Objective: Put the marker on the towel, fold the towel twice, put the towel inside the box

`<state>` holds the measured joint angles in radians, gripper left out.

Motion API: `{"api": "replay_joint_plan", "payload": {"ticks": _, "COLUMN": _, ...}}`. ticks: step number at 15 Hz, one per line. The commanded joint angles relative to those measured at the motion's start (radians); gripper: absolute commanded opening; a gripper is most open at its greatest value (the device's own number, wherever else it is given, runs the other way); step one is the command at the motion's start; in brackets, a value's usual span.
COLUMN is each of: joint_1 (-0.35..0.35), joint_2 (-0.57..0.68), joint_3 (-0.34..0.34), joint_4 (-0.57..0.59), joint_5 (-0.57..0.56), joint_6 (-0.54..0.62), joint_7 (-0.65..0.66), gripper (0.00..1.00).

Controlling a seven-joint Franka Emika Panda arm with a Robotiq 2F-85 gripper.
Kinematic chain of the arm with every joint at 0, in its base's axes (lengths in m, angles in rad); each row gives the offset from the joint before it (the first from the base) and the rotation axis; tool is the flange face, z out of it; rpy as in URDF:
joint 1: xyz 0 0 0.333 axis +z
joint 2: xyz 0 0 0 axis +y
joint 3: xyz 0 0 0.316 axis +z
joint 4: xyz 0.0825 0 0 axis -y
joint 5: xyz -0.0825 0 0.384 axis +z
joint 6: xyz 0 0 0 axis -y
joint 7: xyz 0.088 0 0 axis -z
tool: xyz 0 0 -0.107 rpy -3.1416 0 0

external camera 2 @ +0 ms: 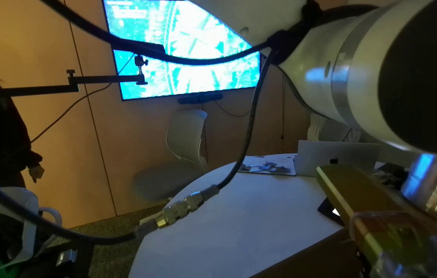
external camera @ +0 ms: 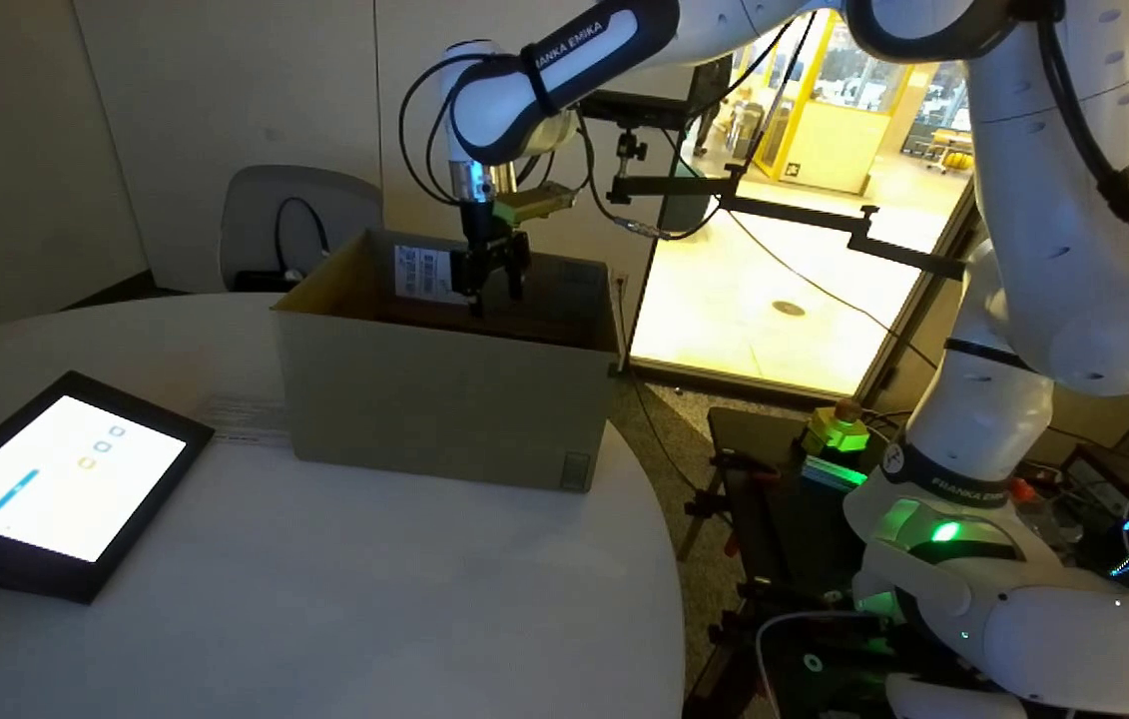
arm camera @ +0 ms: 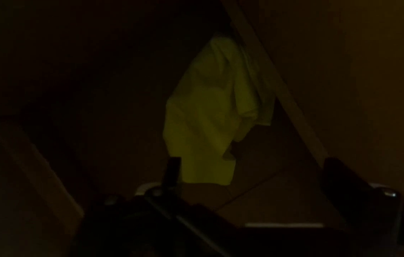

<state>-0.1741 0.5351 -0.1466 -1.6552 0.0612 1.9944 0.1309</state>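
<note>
Your gripper [external camera: 496,298] hangs at the mouth of the box [external camera: 444,399], fingers spread and grasping nothing, which suits a finished release. In the wrist view, the towel [arm camera: 205,117] lies rumpled on the box's floor, around 11 o'clock from the fingers, probably placed there for the task's final step; whether it wraps the marker, you can't tell. The box's sides hem you in, so your room is straight up. In an exterior view, its 4 o'clock corner sits near the edge of the table [external camera: 374,599].
</note>
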Motion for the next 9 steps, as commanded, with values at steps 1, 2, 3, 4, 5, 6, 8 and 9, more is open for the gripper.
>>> {"api": "replay_joint_plan", "payload": {"ticks": 1, "joint_1": 0.028, "joint_2": -0.140, "joint_3": 0.004, "joint_4": -0.062, "joint_5": -0.019, "joint_6": 0.004, "joint_7": 0.004, "gripper": 1.00}}
{"api": "replay_joint_plan", "payload": {"ticks": 2, "joint_1": 0.042, "joint_2": -0.189, "joint_3": 0.009, "joint_4": -0.091, "joint_5": -0.029, "joint_6": 0.015, "joint_7": -0.001, "gripper": 1.00}}
{"api": "replay_joint_plan", "payload": {"ticks": 3, "joint_1": 0.056, "joint_2": -0.229, "joint_3": 0.015, "joint_4": -0.110, "joint_5": -0.038, "joint_6": 0.024, "joint_7": -0.002, "gripper": 1.00}}
{"api": "replay_joint_plan", "payload": {"ticks": 4, "joint_1": 0.076, "joint_2": -0.280, "joint_3": 0.024, "joint_4": -0.147, "joint_5": -0.051, "joint_6": 0.041, "joint_7": -0.006, "gripper": 1.00}}
{"api": "replay_joint_plan", "payload": {"ticks": 5, "joint_1": 0.091, "joint_2": -0.318, "joint_3": 0.038, "joint_4": -0.170, "joint_5": -0.055, "joint_6": 0.052, "joint_7": -0.009, "gripper": 1.00}}
{"api": "replay_joint_plan", "payload": {"ticks": 6, "joint_1": 0.110, "joint_2": -0.361, "joint_3": 0.052, "joint_4": -0.198, "joint_5": -0.065, "joint_6": 0.059, "joint_7": -0.011, "gripper": 1.00}}
{"api": "replay_joint_plan", "payload": {"ticks": 8, "joint_1": 0.145, "joint_2": -0.434, "joint_3": 0.085, "joint_4": -0.242, "joint_5": -0.081, "joint_6": 0.067, "joint_7": -0.007, "gripper": 1.00}}
{"api": "replay_joint_plan", "payload": {"ticks": 9, "joint_1": 0.163, "joint_2": -0.474, "joint_3": 0.105, "joint_4": -0.272, "joint_5": -0.085, "joint_6": 0.075, "joint_7": -0.008, "gripper": 1.00}}
